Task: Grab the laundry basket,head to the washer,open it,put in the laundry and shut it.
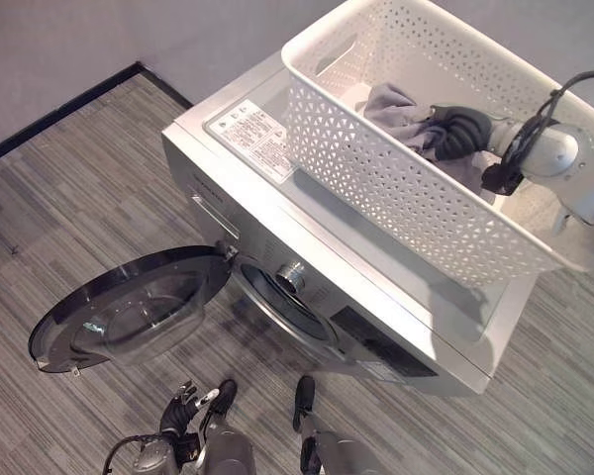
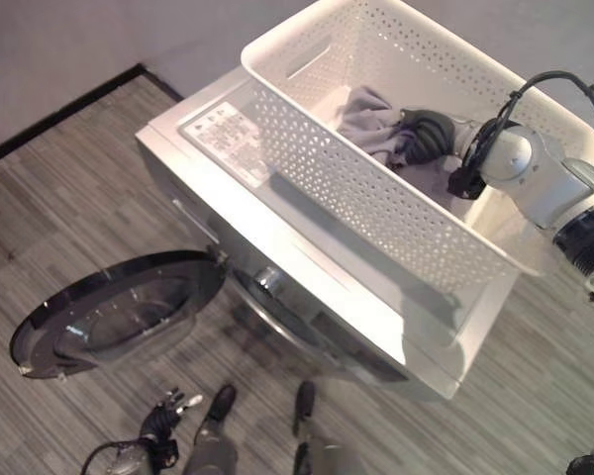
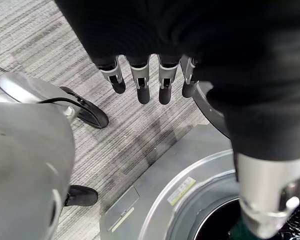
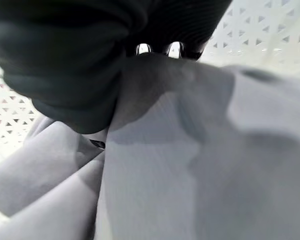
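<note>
A: With the washer door already swung open, I'm on the loading step. Laundry basket sits on the washer top, grey laundry inside.

B: Right robot hand?

A: Buried in the cloth, fingers hidden, can't tell the grip. Left robot hand hangs low by the door, fingers straight, empty.

B: Next?

A: I'd say lift the cloth out, carry it down to the drum opening.

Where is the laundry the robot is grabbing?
Find the silver washer with its round door swung open. On top sits a white holey basket. Inside it, under the right hand, lies the crumpled grey cloth, the basket's one soft thing.
</note>
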